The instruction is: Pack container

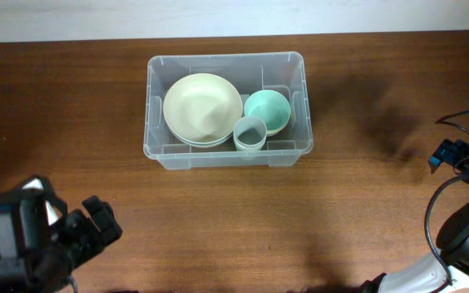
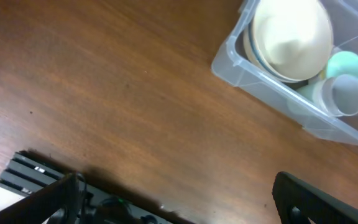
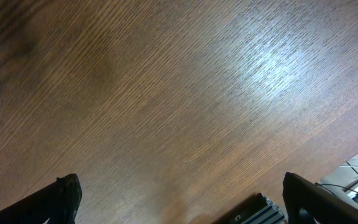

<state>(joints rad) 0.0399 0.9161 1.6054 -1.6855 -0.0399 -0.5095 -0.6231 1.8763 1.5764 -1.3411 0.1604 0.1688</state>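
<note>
Up ahead of the left gripper (image 2: 179, 180) and off to its right sits the container (image 1: 218, 156), well apart from it, with nothing of the arm touching the plastic. The left gripper's two black fingers are spread wide with only wood showing between them, so it's holding nothing. From above you can see that gripper (image 1: 104, 220) raised high near the front corner of the table (image 1: 55, 122), pointing roughly toward the bin.

Inside the container, on the side nearest the left gripper, there's a big cream bowl (image 1: 203, 107), and it looks like it's sitting on at least one more bowl underneath, though I can't tell how many. Further over, on the side away from that gripper, is a mint green bowl (image 1: 266, 110), and just in front of it, touching or nearly so, a small pale grey-blue cup (image 1: 250, 132) standing upright. Everything is fully inside the walls.

Right gripper (image 3: 179, 183) is the same story: fingers wide apart, pinching nothing, just wood grain and a bright glare patch under it. The container is well off to that arm's left. Some black cables (image 1: 462, 163) loop beside the right arm.
</note>
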